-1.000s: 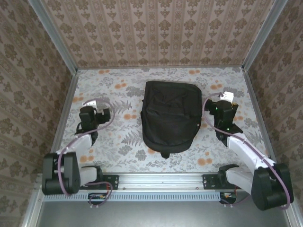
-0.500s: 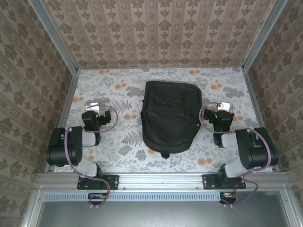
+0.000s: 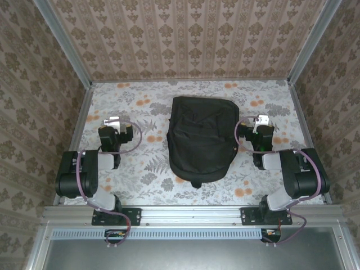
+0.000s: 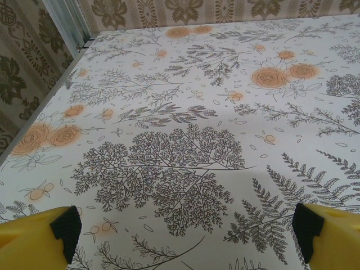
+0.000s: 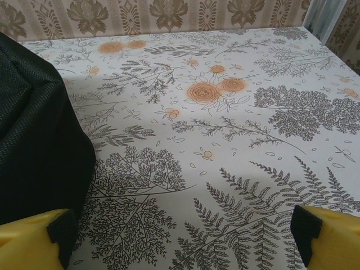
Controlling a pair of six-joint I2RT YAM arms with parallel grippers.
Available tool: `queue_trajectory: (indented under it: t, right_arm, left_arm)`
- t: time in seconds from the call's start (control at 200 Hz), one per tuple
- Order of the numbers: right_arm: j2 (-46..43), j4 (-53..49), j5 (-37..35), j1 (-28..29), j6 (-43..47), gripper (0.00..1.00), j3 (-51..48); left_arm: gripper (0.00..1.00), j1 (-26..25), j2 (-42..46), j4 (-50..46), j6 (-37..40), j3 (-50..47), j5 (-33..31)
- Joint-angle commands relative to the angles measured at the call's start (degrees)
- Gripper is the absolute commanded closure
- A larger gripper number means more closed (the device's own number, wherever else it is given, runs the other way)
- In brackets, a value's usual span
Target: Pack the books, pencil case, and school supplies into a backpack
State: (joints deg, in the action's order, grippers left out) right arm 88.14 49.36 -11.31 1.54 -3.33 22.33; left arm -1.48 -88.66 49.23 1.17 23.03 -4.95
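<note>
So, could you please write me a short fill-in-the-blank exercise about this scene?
1. The backpack on the floral table is ___ in colour.
2. In the right wrist view, the backpack lies at the picture's ___ edge.
3. The left tool is ___, holding nothing.
4. The backpack lies ___ the left tool and the right tool.
Missing words: black; left; open; between.

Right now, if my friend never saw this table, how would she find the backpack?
Start at the flowery table inside the wallpapered walls. In its middle, between the left gripper and the right gripper, lies the backpack. It is the one big, soft, black thing; all around it is pale and patterned.
</note>
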Motion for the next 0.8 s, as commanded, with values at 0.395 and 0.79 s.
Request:
queue_trajectory:
  t: [0.395,0.79]
  right_arm:
    - [-0.5,0.8,1.8,0.7,0.8,0.0,0.4]
    - [-0.5,0.8,1.8,0.7,0.8,0.0,0.4]
  left_arm:
    - [0.0,-0.4,0.5,0.7,1.5,-0.2,0.1]
    - [0.0,-0.1,0.5,0.1,1.2,0.2,0.6]
